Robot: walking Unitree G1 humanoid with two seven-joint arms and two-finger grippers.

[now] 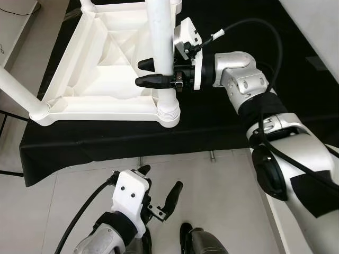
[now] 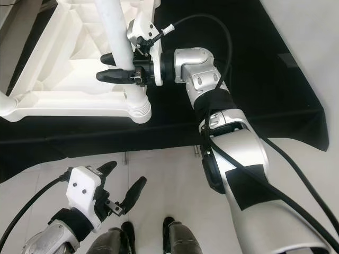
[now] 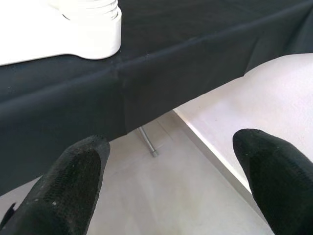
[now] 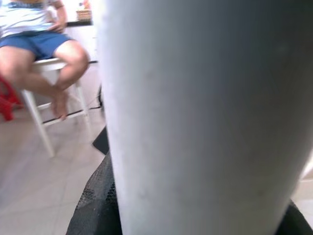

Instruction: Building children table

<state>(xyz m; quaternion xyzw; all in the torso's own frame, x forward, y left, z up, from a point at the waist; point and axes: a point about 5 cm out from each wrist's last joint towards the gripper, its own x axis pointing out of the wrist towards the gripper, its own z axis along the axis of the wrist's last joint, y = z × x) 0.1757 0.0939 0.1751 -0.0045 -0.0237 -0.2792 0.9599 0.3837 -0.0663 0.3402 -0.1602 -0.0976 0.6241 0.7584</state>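
A white plastic children's table top (image 1: 100, 63) lies upside down on a black-covered surface. A white table leg (image 1: 161, 42) stands upright in its near right corner socket (image 1: 168, 112). My right gripper (image 1: 148, 73) is shut on that leg a little above the socket, one finger on each side. The leg (image 4: 205, 117) sits right against the camera in the right wrist view. Another leg (image 1: 18, 90) sticks out from the near left corner. My left gripper (image 1: 159, 188) hangs open in front of the surface's near edge, at about the height of its top, with both fingertips (image 3: 73, 181) apart and nothing between them.
The black cloth (image 1: 222, 132) hangs over the front edge of the surface, above light floor tiles (image 1: 222, 196). A metal support leg (image 3: 146, 142) stands under it. A person sits on a white chair (image 4: 41, 58) in the background of the right wrist view.
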